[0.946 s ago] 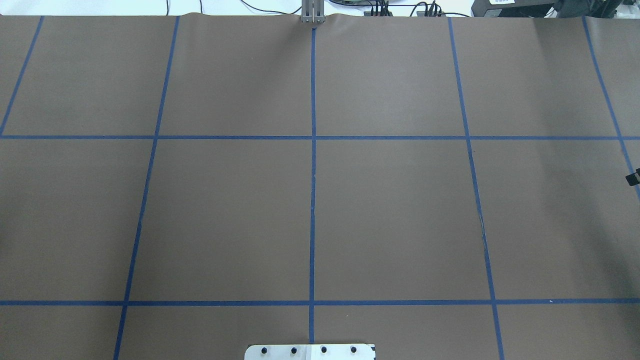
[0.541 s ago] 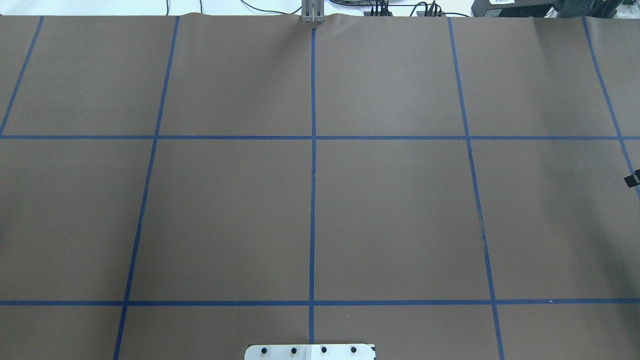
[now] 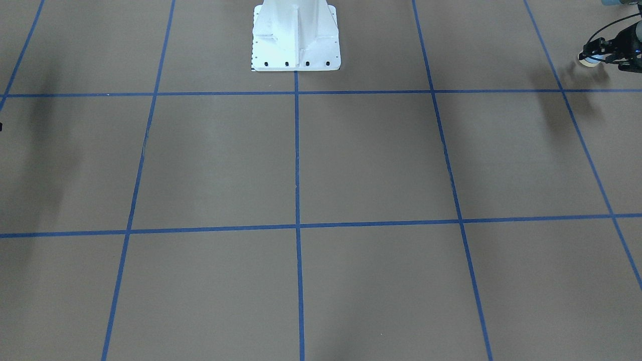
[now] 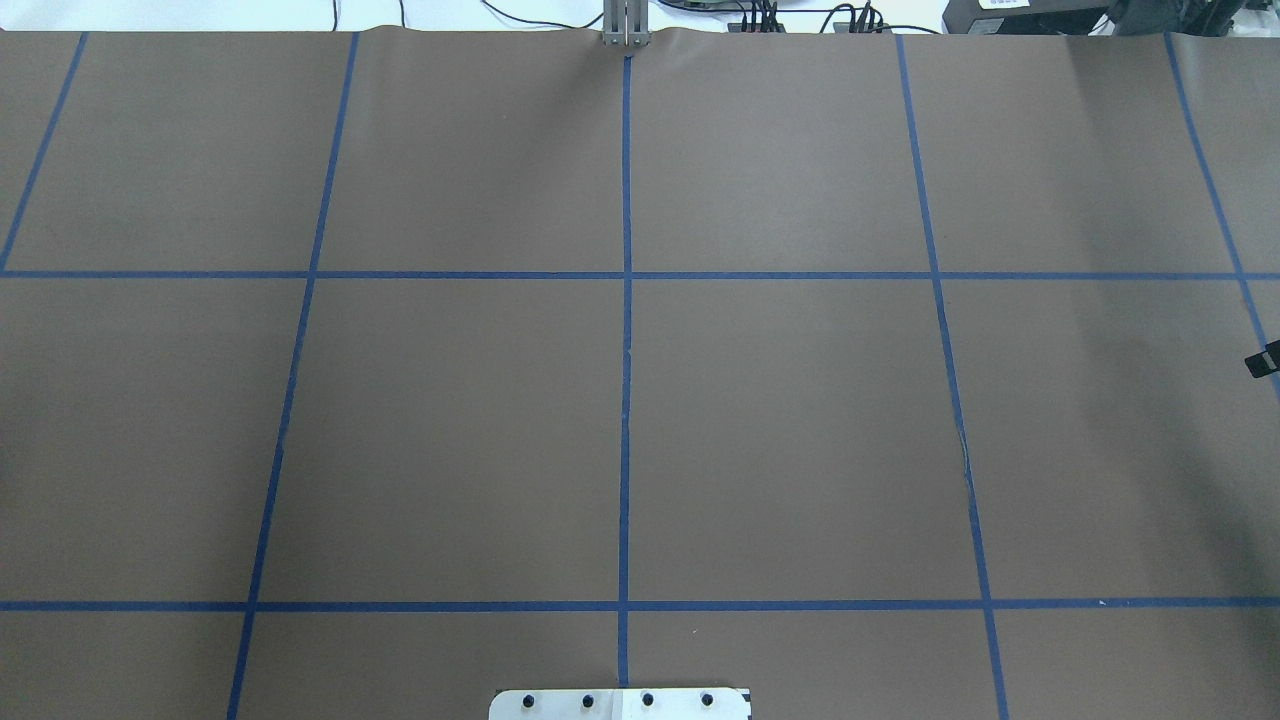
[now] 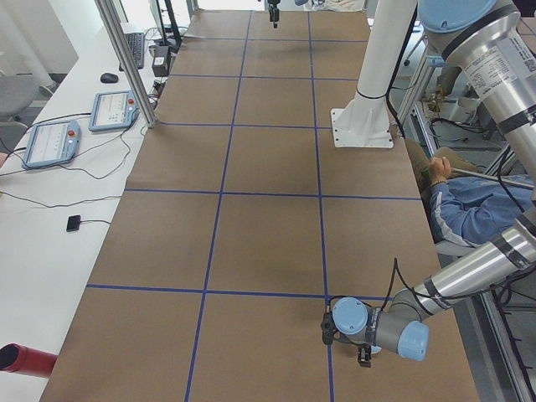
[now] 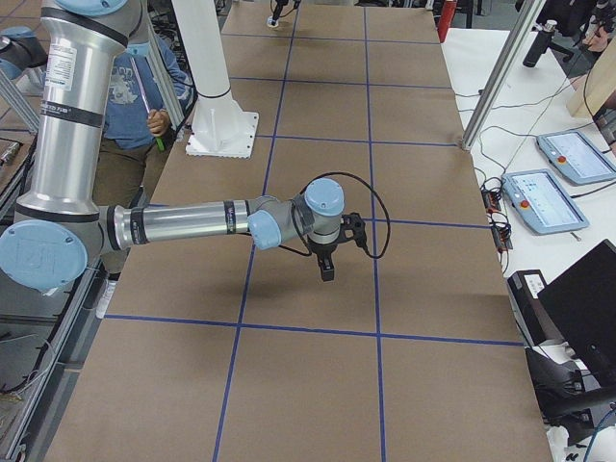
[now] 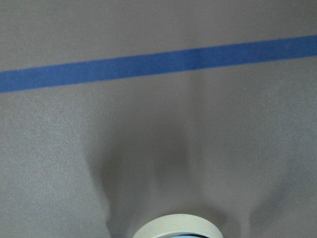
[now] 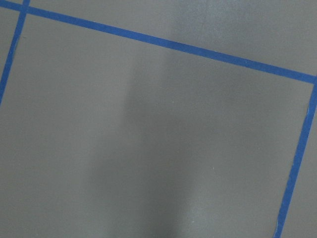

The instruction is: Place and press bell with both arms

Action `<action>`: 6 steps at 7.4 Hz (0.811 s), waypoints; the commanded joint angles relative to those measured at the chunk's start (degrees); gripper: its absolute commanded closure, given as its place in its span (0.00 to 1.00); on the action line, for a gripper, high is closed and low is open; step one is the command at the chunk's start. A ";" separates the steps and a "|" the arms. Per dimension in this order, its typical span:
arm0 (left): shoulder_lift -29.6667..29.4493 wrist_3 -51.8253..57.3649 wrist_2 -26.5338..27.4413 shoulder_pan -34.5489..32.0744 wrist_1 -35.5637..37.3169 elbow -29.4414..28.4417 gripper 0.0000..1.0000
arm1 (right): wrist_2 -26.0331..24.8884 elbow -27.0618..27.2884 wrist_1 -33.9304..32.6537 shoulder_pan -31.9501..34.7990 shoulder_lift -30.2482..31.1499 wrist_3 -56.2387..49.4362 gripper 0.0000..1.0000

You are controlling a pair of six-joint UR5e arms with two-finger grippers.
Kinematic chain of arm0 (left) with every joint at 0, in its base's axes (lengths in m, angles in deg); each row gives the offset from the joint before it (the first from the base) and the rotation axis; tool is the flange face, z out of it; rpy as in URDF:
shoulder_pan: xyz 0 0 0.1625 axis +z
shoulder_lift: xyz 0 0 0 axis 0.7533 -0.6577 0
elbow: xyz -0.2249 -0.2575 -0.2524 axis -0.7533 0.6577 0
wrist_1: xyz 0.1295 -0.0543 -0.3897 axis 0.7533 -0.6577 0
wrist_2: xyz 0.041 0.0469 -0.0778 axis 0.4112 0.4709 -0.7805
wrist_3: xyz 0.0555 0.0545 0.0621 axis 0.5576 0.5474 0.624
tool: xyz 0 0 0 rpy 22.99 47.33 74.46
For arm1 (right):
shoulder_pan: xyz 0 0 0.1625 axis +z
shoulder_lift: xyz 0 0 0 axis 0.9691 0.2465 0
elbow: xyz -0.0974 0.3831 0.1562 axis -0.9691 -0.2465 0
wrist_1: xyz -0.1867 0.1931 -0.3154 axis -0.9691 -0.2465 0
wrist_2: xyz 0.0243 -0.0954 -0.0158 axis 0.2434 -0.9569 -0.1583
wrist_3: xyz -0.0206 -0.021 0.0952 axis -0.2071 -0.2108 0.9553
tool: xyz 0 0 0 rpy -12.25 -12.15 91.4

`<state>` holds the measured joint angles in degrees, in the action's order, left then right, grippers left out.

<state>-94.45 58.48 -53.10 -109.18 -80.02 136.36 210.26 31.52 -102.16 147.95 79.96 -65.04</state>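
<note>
The bell (image 3: 588, 60) hangs sideways in my left gripper (image 3: 597, 54) at the top right of the front-facing view, a little above the brown table, with its shadow beneath. The left wrist view shows only its cream base ring (image 7: 176, 228) at the bottom edge. In the exterior left view the left arm's wrist (image 5: 373, 328) is low over the near table end. My right gripper (image 6: 327, 268) points down over the table in the exterior right view. Only a black sliver of it (image 4: 1265, 360) shows at the overhead view's right edge, so I cannot tell whether it is open or shut.
The white pedestal (image 3: 296, 40) stands at the robot's side of the table. Blue tape lines (image 4: 626, 330) mark a grid on the brown cover. A seated operator (image 5: 469, 209) is beside the table. Teach pendants (image 5: 113, 109) lie on the white side bench.
The black sliver of the right gripper at the overhead view's right edge has barely moved. Nothing else has visibly changed.
</note>
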 commanded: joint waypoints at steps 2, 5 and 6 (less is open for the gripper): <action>0.00 0.05 0.00 0.81 0.00 -0.11 0.05 | -0.07 0.00 0.00 -0.23 0.00 0.00 0.00; 0.00 0.05 0.00 1.51 0.00 -0.11 0.41 | 0.02 0.00 -0.09 -0.23 0.00 0.00 0.00; 0.00 -0.03 0.00 1.60 0.00 -0.11 0.65 | 0.02 0.00 -0.09 -0.23 0.09 0.00 0.00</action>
<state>-94.45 58.51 -53.10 -107.76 -80.02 136.24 210.27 31.52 -102.23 147.72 79.98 -65.04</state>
